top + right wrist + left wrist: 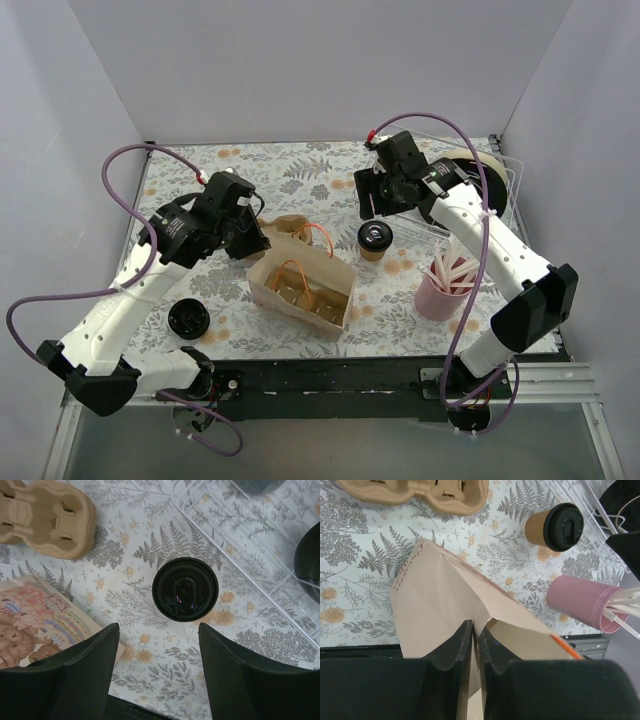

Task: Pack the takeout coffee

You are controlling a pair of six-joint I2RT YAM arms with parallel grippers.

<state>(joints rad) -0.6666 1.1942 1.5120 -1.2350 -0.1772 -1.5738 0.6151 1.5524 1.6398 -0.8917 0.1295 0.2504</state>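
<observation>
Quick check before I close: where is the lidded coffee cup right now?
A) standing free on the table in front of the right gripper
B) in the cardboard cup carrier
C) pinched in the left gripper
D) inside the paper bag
A: the coffee cup stands on the table just ahead of the open right gripper, touched by neither finger, while the left gripper is shut on the paper bag.

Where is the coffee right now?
In the top view the coffee stands upright right of centre, between the bag and the pink cup but farther back, touching neither; the open right gripper hangs over it.
</observation>
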